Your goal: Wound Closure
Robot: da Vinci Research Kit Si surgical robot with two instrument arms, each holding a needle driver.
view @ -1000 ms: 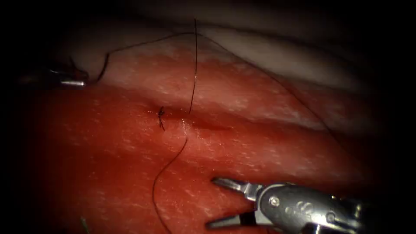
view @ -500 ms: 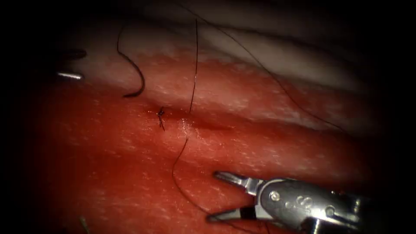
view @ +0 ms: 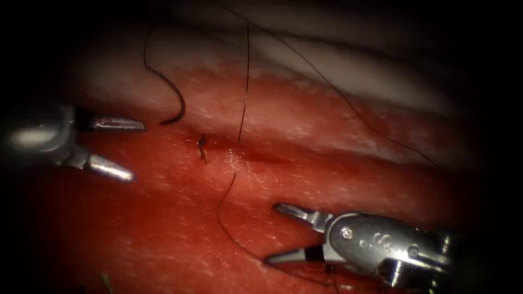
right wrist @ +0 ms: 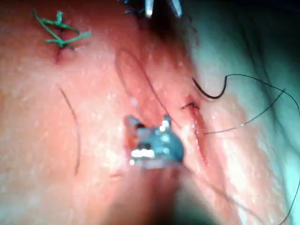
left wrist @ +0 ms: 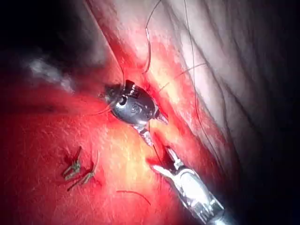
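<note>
Left end effector [view: 131,149]: released, jaws apart, holding nothing; sits left of the cut, near the knot.
Right end effector [view: 272,234]: released, jaws spread, nothing gripped; a strand of thread passes close by the lower jaw, apparently not clamped.
Needle [view: 174,103]: dark curved piece lying free on the pale tissue, upper left of the knot, just beside the left tool's upper jaw; held by neither tool, not visibly in the tissue.
Thread [view: 244,87]: one strand runs up from the stitch site, another loops down toward the right tool; a long strand trails off to the right.
Knot [view: 202,144]: small, dark, tied at the cut [view: 245,155], short tails.
Tissue [view: 338,179]: red and wet, paler band above.
Technique (judgement): grip the needle back from its point, square across the jaws, and keep the slack strands out of the jaws.
</note>
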